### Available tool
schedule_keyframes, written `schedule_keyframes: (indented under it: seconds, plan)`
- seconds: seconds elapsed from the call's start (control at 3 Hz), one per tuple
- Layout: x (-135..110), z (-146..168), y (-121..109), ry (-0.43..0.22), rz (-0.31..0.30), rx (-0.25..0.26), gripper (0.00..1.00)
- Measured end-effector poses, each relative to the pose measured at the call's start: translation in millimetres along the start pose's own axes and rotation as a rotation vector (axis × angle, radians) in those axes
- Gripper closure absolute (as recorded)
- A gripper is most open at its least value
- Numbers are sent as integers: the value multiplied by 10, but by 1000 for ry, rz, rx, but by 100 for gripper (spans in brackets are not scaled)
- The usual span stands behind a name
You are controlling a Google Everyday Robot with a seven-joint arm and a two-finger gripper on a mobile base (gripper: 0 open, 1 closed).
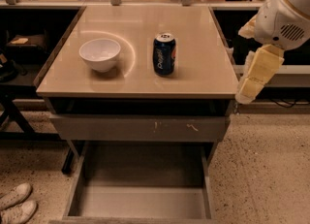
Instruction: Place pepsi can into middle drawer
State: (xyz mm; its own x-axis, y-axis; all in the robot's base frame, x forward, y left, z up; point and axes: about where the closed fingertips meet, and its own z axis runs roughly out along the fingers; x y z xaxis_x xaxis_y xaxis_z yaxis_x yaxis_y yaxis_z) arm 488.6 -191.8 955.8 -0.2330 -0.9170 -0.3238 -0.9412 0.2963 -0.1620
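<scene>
gripper [253, 75] hangs pointing down, well right of pepsi can [164, 54]

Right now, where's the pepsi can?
The pepsi can stands upright on the tabletop, right of the white bowl in the camera view. The gripper hangs off the table's right edge, apart from it.

White bowl [100, 53] on tabletop [203, 70], left side; sneakers [16, 203] on floor [261, 169], btm-left.

Entry: pepsi can [164, 55], stood right of centre on the tabletop [203, 77]. The word "pepsi" is printed vertically in white on its dark-blue side, with the red-white round logo beside it. The gripper [248, 88] is held off the table's right edge.
</scene>
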Motion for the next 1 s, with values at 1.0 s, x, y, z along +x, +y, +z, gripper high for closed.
schedule_keyframes:
  seconds: [1.0]
  plan:
    - [-192, 243, -133, -51, -11, -11, 0]
